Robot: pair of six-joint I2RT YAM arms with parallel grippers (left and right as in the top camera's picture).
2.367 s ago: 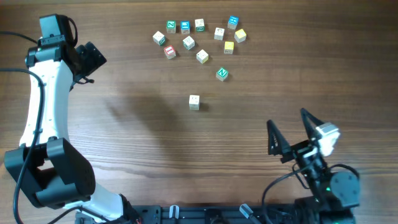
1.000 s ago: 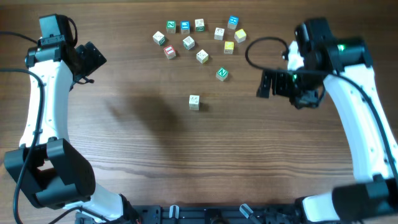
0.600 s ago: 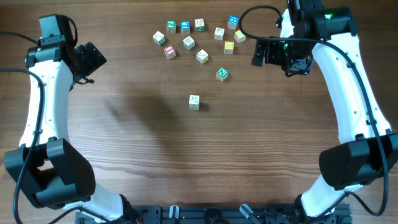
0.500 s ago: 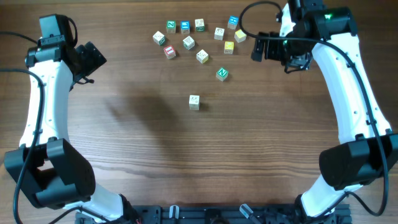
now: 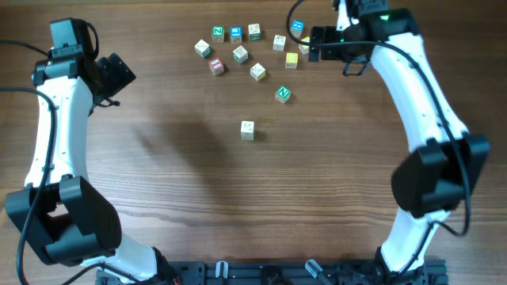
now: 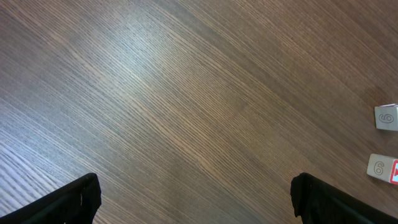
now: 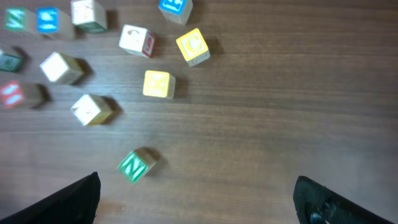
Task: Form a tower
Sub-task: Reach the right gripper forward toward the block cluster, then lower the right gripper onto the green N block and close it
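Observation:
No tower is in view; the letter cubes all lie singly on the wooden table. Several sit in a loose cluster (image 5: pixel 245 47) at the back, a green N cube (image 5: pixel 283 94) lies just in front of it, and one pale cube (image 5: pixel 248 130) stands alone nearer the middle. My right gripper (image 5: pixel 315 43) hovers open at the cluster's right edge, beside a yellow cube (image 5: pixel 291 59). In the right wrist view the gripper (image 7: pixel 199 202) is empty, with the green N cube (image 7: pixel 137 165) and two yellow cubes (image 7: pixel 157 84) (image 7: pixel 193 45) ahead of it. My left gripper (image 5: pixel 119 75) is open over bare wood, far left.
In the left wrist view the open left gripper (image 6: pixel 199 202) looks down on bare table, with two pale cubes (image 6: pixel 386 116) (image 6: pixel 380 167) at the right edge. The right arm (image 5: pixel 420 111) spans the table's right side from front to back.
The right arm has swung up from the front right to the back, then leftward to the cube cluster's right edge. The left arm and the cubes have not moved.

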